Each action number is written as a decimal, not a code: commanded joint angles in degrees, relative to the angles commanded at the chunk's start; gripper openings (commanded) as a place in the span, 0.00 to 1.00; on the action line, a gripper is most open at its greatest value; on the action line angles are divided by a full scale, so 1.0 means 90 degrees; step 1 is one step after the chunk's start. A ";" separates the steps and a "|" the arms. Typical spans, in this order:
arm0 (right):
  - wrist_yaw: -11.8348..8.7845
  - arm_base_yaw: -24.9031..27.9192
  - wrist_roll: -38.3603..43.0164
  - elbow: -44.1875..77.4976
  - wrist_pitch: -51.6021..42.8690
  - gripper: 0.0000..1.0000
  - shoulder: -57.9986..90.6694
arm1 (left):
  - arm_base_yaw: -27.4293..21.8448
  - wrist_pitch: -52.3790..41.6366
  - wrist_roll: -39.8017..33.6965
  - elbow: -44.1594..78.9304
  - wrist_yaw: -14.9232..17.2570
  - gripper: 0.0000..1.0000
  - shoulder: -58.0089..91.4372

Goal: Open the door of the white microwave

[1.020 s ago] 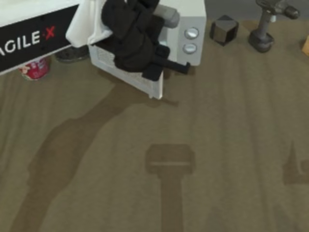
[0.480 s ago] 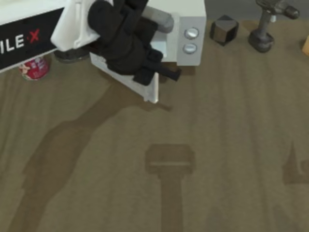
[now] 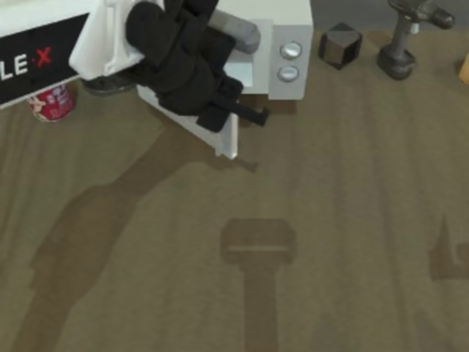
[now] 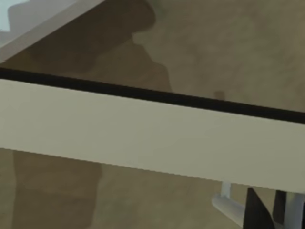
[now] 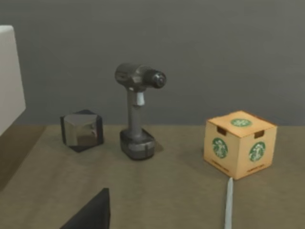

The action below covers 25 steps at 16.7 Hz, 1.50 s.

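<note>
The door (image 3: 220,136) stood swung well out from the white microwave (image 3: 282,29) at the table's far edge, its free edge pointing toward the table's middle; opening looked mostly done, a wider swing perhaps left. Left gripper (image 3: 245,111) sat at the door's outer face near the free edge; cannot tell whether its fingers were gripping. Right arm idle, out of the top view. Drill (image 3: 399,40) and dark cube (image 3: 339,45) stood right of the microwave.

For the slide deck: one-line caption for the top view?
Left gripper at the door of the white microwave, door swung partly open.
</note>
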 joint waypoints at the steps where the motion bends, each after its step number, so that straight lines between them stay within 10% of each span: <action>1: 0.0000 0.0000 0.0000 0.0000 0.0000 1.00 0.0000 | 0.0000 0.0000 0.0000 0.0000 0.0000 0.00 0.0000; 25: 0.0000 0.0000 0.0000 0.0000 0.0000 1.00 0.0000 | 0.0160 0.0033 0.0504 -0.0274 0.0311 0.00 -0.0231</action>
